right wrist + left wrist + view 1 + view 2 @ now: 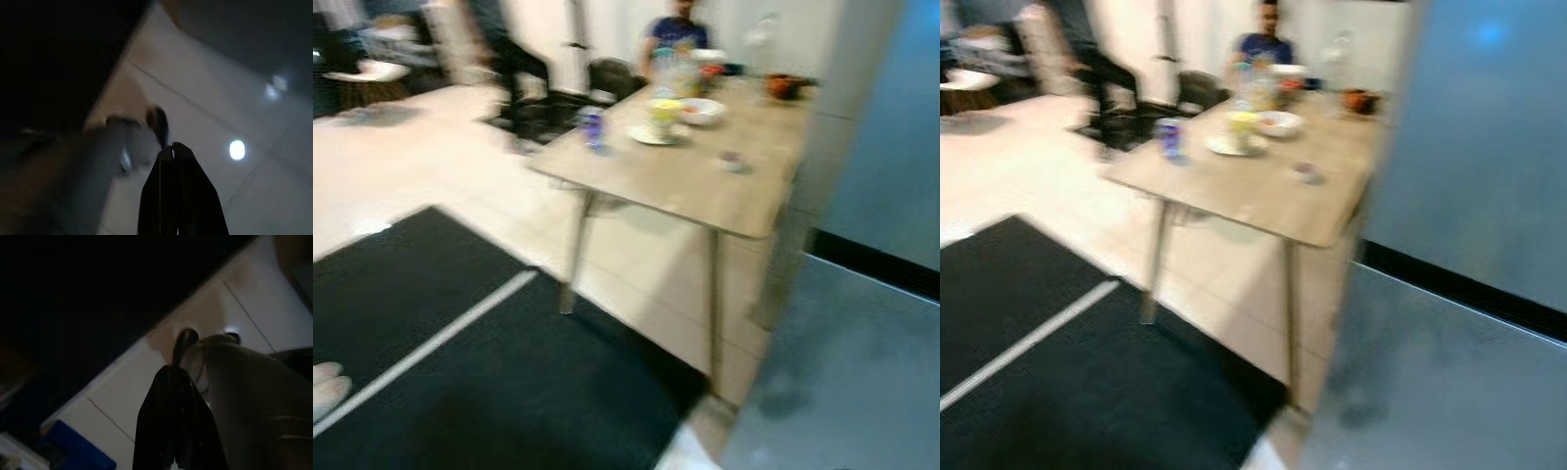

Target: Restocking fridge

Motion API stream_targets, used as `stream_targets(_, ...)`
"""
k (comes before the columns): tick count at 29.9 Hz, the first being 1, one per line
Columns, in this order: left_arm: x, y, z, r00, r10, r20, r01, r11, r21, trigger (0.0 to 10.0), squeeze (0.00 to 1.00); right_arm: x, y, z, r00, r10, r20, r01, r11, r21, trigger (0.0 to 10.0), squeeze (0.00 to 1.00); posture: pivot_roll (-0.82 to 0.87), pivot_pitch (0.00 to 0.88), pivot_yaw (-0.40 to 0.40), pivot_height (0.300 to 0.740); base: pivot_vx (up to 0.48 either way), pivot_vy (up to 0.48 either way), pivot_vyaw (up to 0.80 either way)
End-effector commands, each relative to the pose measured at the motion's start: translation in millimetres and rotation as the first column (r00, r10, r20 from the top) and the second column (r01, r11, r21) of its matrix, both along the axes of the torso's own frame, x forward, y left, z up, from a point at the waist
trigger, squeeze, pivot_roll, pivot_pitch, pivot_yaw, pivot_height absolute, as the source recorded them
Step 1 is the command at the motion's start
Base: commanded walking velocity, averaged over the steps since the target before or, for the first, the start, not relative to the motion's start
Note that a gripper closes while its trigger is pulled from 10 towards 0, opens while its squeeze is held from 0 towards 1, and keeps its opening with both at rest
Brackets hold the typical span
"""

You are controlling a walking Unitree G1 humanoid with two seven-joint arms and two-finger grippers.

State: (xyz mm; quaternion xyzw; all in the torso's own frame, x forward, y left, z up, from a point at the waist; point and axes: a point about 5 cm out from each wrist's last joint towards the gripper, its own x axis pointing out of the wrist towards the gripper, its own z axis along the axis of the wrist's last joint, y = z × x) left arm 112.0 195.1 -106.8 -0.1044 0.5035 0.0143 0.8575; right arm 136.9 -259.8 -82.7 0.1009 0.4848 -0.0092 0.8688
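Step in hand: walking, by my reading; the head views are blurred and nothing is carried.
Landmark: long pale wooden table on thin legs, standing on pale floor tiles beyond a black floor mat with a white stripe.
Fridge: tall blue-grey fridge front, just right of the table.
Stock: small blue can near the table's left edge; white plate with a yellow cup, white bowl and further items at its far end.
Person: seated behind the table's far end.
Left gripper: hanging idle, black fingers together, empty.
Right gripper: hanging idle, fingers together, empty.
Next move: probably turn left and move on past the table.
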Motion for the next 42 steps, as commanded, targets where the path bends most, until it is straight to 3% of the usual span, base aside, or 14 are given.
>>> stream_targets(1,-8.3,0.4,-2.5,0.999,-0.006,-0.033,0.006,1.0,-0.001,10.0,0.0,-3.7,6.4,-3.4,1.0,0.013,-0.019,-0.013,1.0,0.011,10.0,0.0,-0.08,0.029,-0.007,0.74,0.0,0.0,0.79)
stream_targets(17,-8.9,-1.9,-2.8,1.0,-0.002,-0.031,0.002,1.0,-0.01,10.0,0.0,-3.5,12.7,-4.5,0.995,0.098,-0.032,-0.097,0.995,0.024,10.0,0.0,-0.08,0.039,-0.008,0.74,0.0,0.0,0.79)
stream_targets(33,-8.6,-0.4,-2.5,1.0,0.008,-0.027,-0.008,1.0,-0.011,10.0,0.0,-3.3,18.3,-5.4,0.994,0.109,-0.022,-0.108,0.993,0.05,10.0,0.0,-0.08,0.049,-0.003,0.74,0.0,0.0,0.79)
stream_targets(36,-8.7,-0.6,-2.5,1.0,0.009,-0.027,-0.009,1.0,-0.012,10.0,0.0,-2.6,17.7,-5.1,0.995,0.102,-0.018,-0.101,0.994,0.045,10.0,0.0,-0.08,0.049,-0.004,0.74,0.0,0.0,0.79)
stream_targets(39,-9.3,-2.5,-2.8,1.0,0.006,-0.025,-0.006,1.0,-0.017,10.0,0.0,3.6,8.0,-0.8,1.0,-0.001,0.024,0.001,1.0,0.023,10.0,0.0,-0.08,0.049,-0.004,0.74,0.0,0.0,0.26)
stream_targets(42,-9.2,-2.7,-2.8,1.0,0.004,-0.025,-0.005,1.0,-0.018,10.0,0.0,3.9,7.6,-0.5,1.0,0.004,0.026,-0.005,1.0,0.018,10.0,0.0,-0.08,0.049,-0.004,0.74,0.0,0.0,0.0)
